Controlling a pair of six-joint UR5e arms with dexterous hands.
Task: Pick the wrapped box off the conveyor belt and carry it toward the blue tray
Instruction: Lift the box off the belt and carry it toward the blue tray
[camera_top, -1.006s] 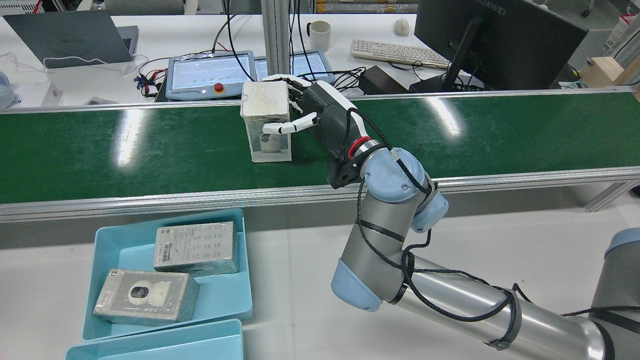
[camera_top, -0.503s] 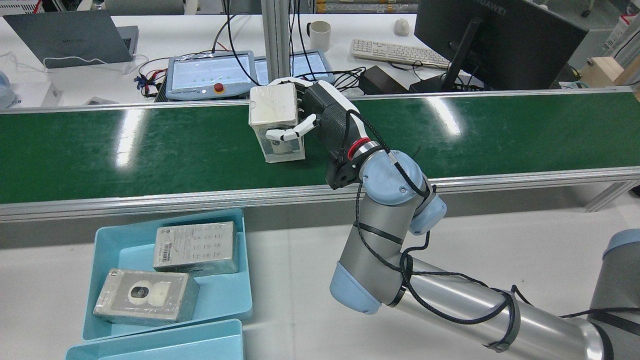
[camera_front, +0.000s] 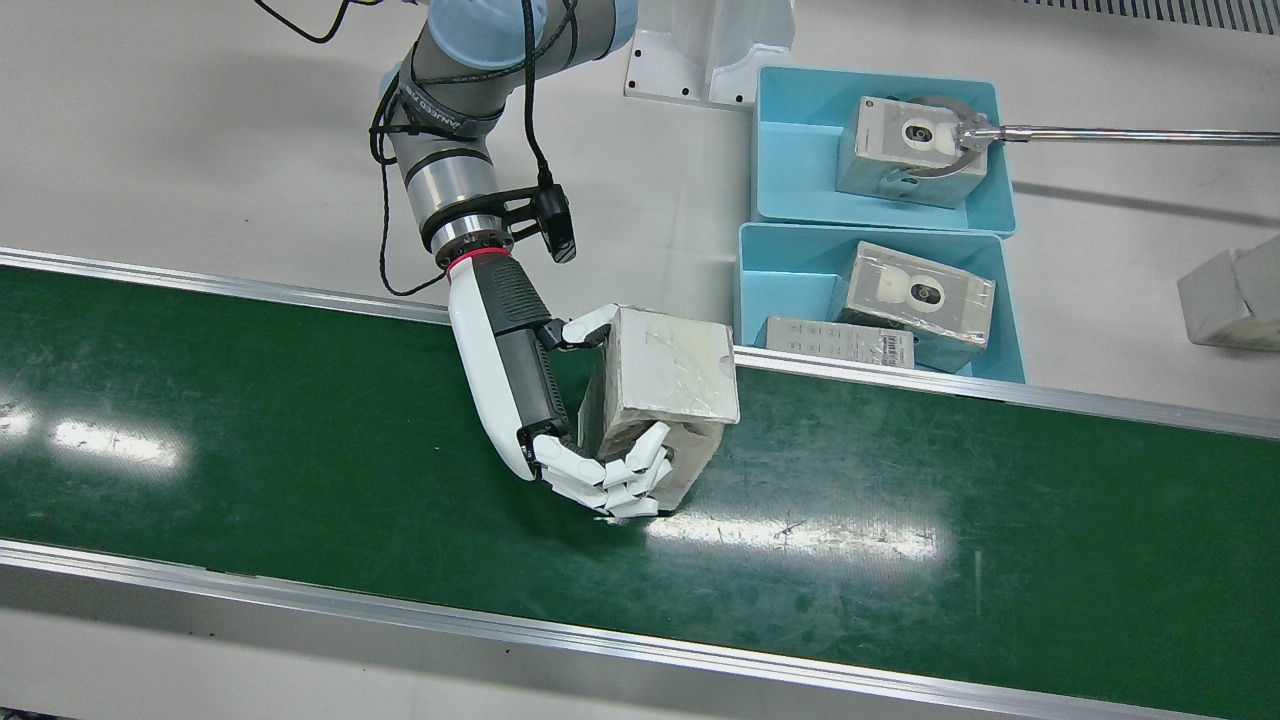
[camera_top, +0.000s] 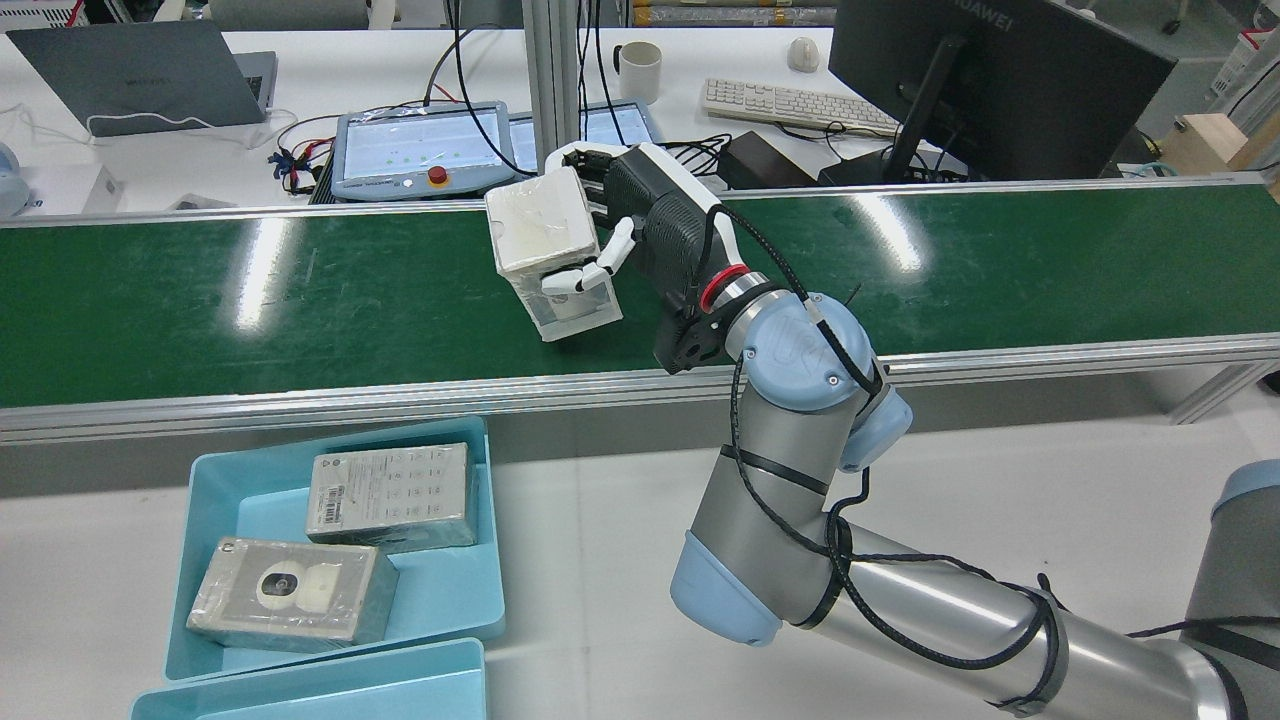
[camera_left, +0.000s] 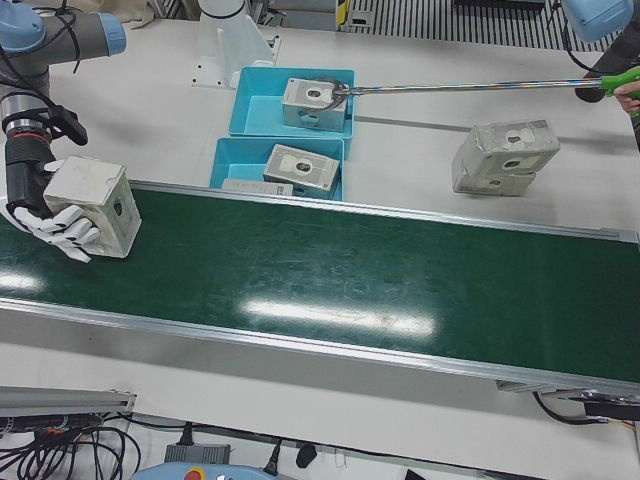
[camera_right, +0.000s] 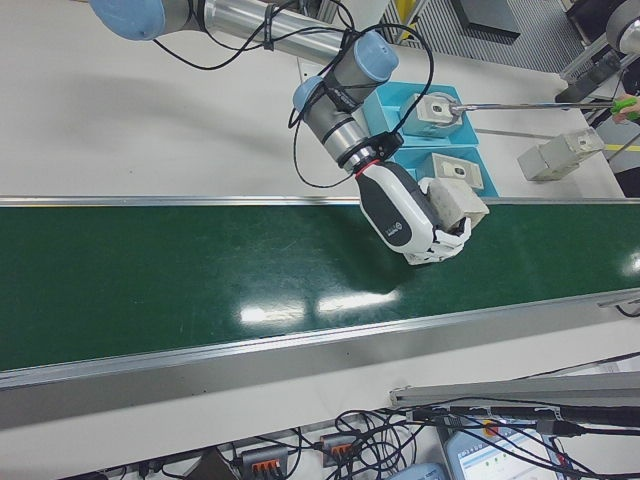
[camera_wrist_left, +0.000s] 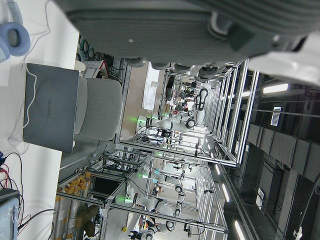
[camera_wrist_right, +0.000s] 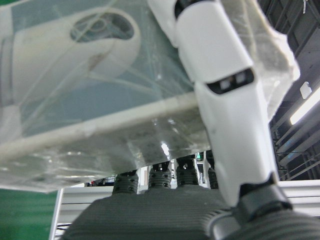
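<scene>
in the front view the right hand (camera_front: 560, 420) is gripping the wrapped box (camera_front: 660, 400), fingers (camera_front: 620, 480) curling round the side nearest this camera and the thumb pressing the opposite side, with the box tilting above the green belt (camera_front: 300, 440). the two blue trays (camera_front: 800, 270) are sitting just past the belt's far rail, up and to the right of the box here, so the carry is going to be a short pull toward the robot's base and across to its left

in the rear view the same hand (camera_top: 640, 225) is clamping the box (camera_top: 545, 245) from the right, with the box's long axis standing roughly upright but leaning. it looks clear of the belt (camera_top: 200, 300), though i cannot tell for sure. the nearer tray (camera_top: 440, 600) is lying well down and left of it, already holding two packed boxes (camera_top: 390, 495)

in the left-front view the box (camera_left: 95, 205) is at the left edge in the hand (camera_left: 40, 215), and a long grabber stick (camera_left: 460, 88) is reaching into the far tray (camera_left: 260, 100)

in the right-front view the hand (camera_right: 415, 215) is holding the box (camera_right: 455, 205) just beside the trays (camera_right: 470, 170)

the left hand view is showing the room, and the left hand is open and idle. the right hand is the one doing the job

the right hand view is showing plastic wrap (camera_wrist_right: 100, 100) pressed under a finger (camera_wrist_right: 220, 85)
</scene>
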